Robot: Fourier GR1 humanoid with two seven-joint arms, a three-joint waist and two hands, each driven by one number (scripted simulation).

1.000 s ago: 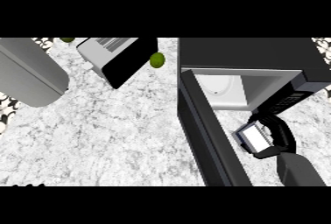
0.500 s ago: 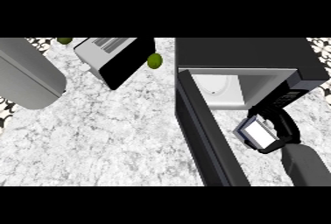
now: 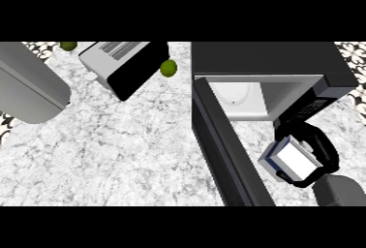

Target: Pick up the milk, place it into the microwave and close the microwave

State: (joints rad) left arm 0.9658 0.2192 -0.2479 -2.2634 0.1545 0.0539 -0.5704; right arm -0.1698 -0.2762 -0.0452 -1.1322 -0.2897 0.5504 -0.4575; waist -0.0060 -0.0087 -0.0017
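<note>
1. The black fingers (image 3: 325,145) of the right hand (image 3: 318,157) are curled round the milk carton (image 3: 295,162) and clamp it from the sides. The hand is at about 4 o'clock in the head view.
2. The milk is in that hand, just in front of the microwave's mouth and not yet inside. Its pale face points up.
3. The carton looks like a stiff little box. It is likely light, but its sides may bend in if squeezed hard, and its smooth skin could slip. Holding it round the flat sides, as the hand does, seems the best place.
4. The microwave (image 3: 271,58) sits at 1 o'clock. Its door (image 3: 225,155) swings wide open, running down toward 5 o'clock, just left of the carton.
5. Inside the microwave a white round turntable (image 3: 239,94) shows. Nothing else can be seen in there.
6. A toaster (image 3: 121,63) lies at 11 o'clock with a green lime (image 3: 169,68) just beside it.
7. The left hand does not show.
</note>
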